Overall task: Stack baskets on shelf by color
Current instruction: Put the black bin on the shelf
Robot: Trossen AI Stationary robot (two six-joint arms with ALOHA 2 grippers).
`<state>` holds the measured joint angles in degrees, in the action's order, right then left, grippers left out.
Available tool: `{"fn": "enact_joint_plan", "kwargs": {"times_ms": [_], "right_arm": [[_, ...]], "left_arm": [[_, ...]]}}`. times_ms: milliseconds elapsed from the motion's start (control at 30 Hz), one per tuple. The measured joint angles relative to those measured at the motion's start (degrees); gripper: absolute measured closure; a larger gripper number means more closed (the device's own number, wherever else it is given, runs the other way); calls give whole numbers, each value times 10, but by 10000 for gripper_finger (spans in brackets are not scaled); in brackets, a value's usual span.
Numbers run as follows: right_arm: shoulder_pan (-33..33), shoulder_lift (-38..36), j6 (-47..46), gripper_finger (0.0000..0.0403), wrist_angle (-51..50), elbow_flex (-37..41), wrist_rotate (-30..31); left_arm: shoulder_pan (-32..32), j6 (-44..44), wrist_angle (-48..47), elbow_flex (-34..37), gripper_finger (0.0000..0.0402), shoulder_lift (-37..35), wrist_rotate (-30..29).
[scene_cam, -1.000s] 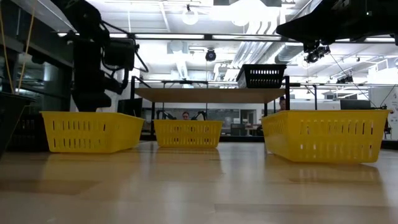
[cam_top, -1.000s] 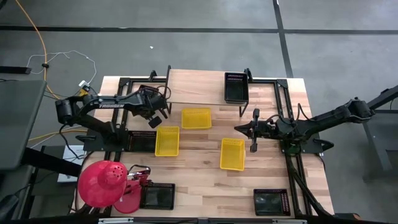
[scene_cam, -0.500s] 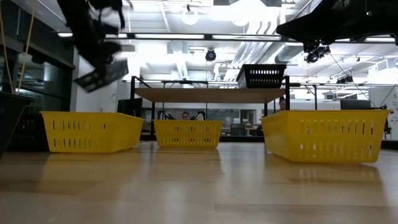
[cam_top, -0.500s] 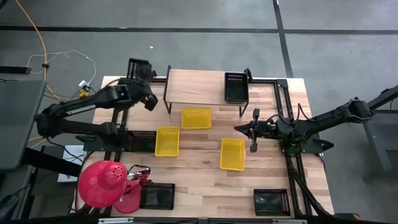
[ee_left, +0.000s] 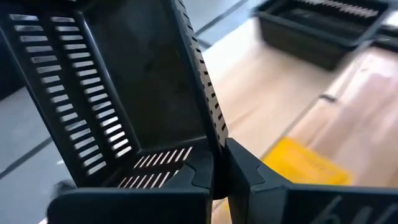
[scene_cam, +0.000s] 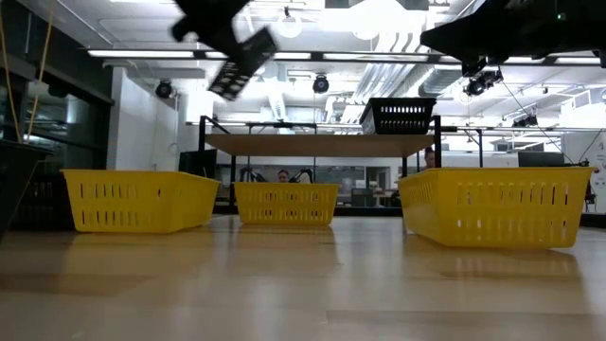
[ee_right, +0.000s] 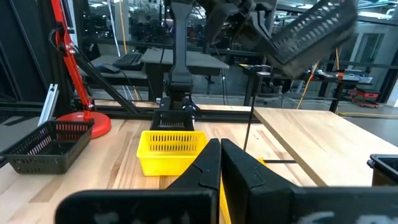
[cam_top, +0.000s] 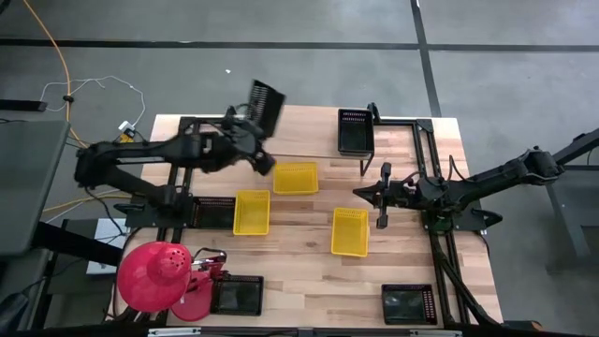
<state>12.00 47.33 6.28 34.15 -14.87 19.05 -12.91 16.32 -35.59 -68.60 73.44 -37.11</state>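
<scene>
My left gripper (cam_top: 253,134) is shut on a black basket (cam_top: 266,105), held high over the shelf's left end; the low view shows this basket (scene_cam: 241,59) tilted above the shelf (scene_cam: 322,144). A second black basket (cam_top: 356,131) rests by its bottom on the shelf's right end. Three yellow baskets (cam_top: 295,177) (cam_top: 251,212) (cam_top: 349,231) sit on the tabletop. My right gripper (cam_top: 358,193) hangs shut and empty at the table's right, pointing level toward the left. My left gripper grips the black basket's side wall (ee_left: 214,134) near a corner, with one finger (ee_left: 194,177) inside the basket and the other (ee_left: 252,177) outside. The basket stands up beyond the fingers, tilted, with its open side toward the wrist camera, lifted clear of shelf and table.
More black baskets lie at the table's near left (cam_top: 234,295), near right (cam_top: 408,302) and left edge (cam_top: 213,212). A red lamp (cam_top: 154,276) stands at the near left corner. Bare wood lies between the yellow baskets and the near edge.
My left gripper has risen from low by the left yellow basket, swung to the far left corner, then gone right over the shelf's left end, tipping up from pointing down. The black basket has gone with it, higher and farther right in the low view.
</scene>
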Motion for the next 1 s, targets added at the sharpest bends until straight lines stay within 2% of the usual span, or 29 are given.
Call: {"fn": "enact_joint_plan", "kwargs": {"times_ms": [233, 467, 567, 767, 1000], "right_arm": [[0, 0, 0, 402, 9, 0, 0], [0, 0, 0, 402, 11, 0, -1], [0, 0, -5, 402, 12, 0, -1], [0, 0, -14, 402, 13, 0, -2], [0, 0, -14, 402, 18, 0, -2]], "left_arm": [[38, 2, 135, -57, 401, 138, 41], [49, 32, 155, -107, 401, 237, 14], [46, 53, 157, -115, 401, 260, -7], [39, 74, 166, -116, 401, 290, -8], [39, 44, 192, -115, 390, 303, 3]]}}
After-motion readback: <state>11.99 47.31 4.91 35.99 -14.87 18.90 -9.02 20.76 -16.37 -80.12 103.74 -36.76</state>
